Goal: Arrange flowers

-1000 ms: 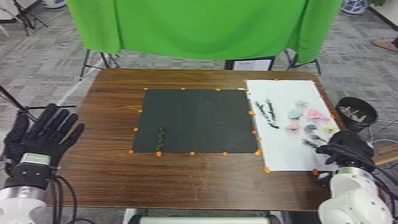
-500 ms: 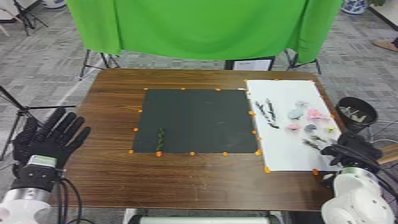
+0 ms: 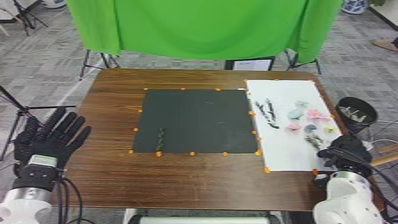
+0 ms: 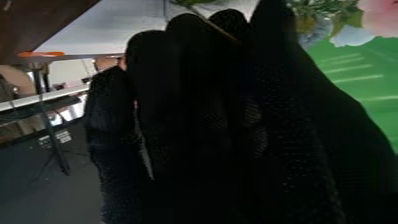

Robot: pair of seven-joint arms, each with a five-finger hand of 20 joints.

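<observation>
Beside the right robot hand [image 3: 348, 151], the leafy sprig [image 3: 314, 142] should be pinched low; whether it is held cannot be told.

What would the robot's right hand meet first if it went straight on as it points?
Probably the leafy sprig on the white sheet, just ahead of the right hand, though its height is hard to judge.

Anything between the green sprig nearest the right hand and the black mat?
Only the small orange markers along the black mat's right edge; bare white sheet otherwise lies straight left of the green sprig. The dark twigs lie farther forward, off that line.
</observation>
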